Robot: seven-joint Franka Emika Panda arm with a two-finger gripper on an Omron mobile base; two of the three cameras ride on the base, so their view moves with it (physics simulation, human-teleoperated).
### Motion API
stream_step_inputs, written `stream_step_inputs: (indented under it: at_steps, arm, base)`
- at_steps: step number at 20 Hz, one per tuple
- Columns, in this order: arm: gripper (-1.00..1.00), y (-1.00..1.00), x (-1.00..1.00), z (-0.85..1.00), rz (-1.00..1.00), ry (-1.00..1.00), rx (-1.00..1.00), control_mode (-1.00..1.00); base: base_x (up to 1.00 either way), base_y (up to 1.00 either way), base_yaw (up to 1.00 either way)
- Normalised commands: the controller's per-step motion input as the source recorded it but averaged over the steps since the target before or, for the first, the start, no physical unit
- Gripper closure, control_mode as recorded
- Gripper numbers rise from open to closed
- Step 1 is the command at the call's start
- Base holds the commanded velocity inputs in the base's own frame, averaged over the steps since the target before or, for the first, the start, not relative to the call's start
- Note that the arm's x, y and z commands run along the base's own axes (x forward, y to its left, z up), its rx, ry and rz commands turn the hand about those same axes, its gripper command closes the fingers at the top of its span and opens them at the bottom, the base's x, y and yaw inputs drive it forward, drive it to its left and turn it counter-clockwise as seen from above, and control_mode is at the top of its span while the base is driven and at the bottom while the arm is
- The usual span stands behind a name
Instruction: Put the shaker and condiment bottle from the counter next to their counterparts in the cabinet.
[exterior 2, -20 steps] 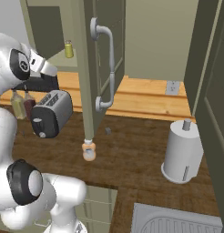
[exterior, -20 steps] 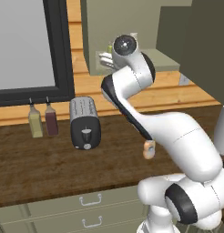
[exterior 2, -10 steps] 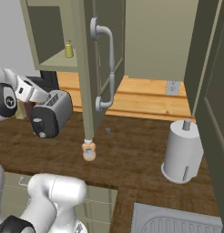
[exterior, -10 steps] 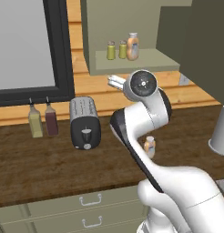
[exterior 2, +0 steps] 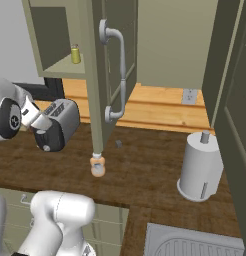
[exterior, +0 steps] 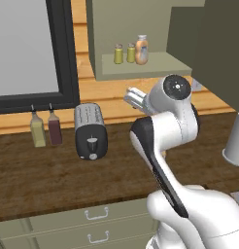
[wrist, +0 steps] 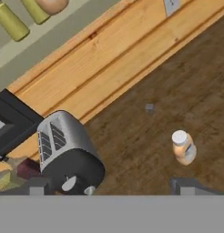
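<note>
Two alike yellow-green shakers (exterior: 118,53) (exterior: 131,52) stand side by side on the cabinet (exterior: 155,65) shelf, beside a peach-orange bottle (exterior: 141,49). The hand view catches these at its top left, shaker (wrist: 11,20) and bottle (wrist: 52,4). The condiment bottle (wrist: 183,146) stands upright on the counter (wrist: 132,150), also seen under the open cabinet door (exterior 2: 98,166). My gripper (exterior: 133,97) hangs open and empty below the shelf, above the counter near the toaster; its fingertips (wrist: 186,184) stand wide apart short of the bottle.
A silver toaster (exterior: 91,130) sits on the counter, with a yellow bottle (exterior: 38,130) and a dark-red bottle (exterior: 54,129) to its left. The open cabinet door (exterior 2: 112,75) with its handle hangs over the counter. A paper towel roll (exterior 2: 201,167) stands right.
The hand has drawn back from the cabinet shelf and come down toward the counter, still open. The two shakers it was covering now show on the shelf.
</note>
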Motion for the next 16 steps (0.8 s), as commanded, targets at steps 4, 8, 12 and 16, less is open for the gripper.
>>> stream_step_inputs:
  at_steps: [4, 8, 12, 16]
  arm:
    - [-1.0, 0.0, -0.16, -0.26, 0.0, 0.27, 0.14, -1.0]
    - [-1.0, -0.02, -0.03, -0.5, -0.03, 0.23, 0.0, -1.0]
    - [-1.0, -0.15, 0.0, -0.52, -0.09, 0.23, -0.04, -1.0]
    - [-1.0, -0.21, 0.0, -0.46, -0.11, 0.16, -0.07, -1.0]
  base:
    - [0.0, 0.0, 0.0]
    - [0.0, 0.0, 0.0]
    - [0.0, 0.0, 0.0]
    - [0.0, 0.0, 0.0]
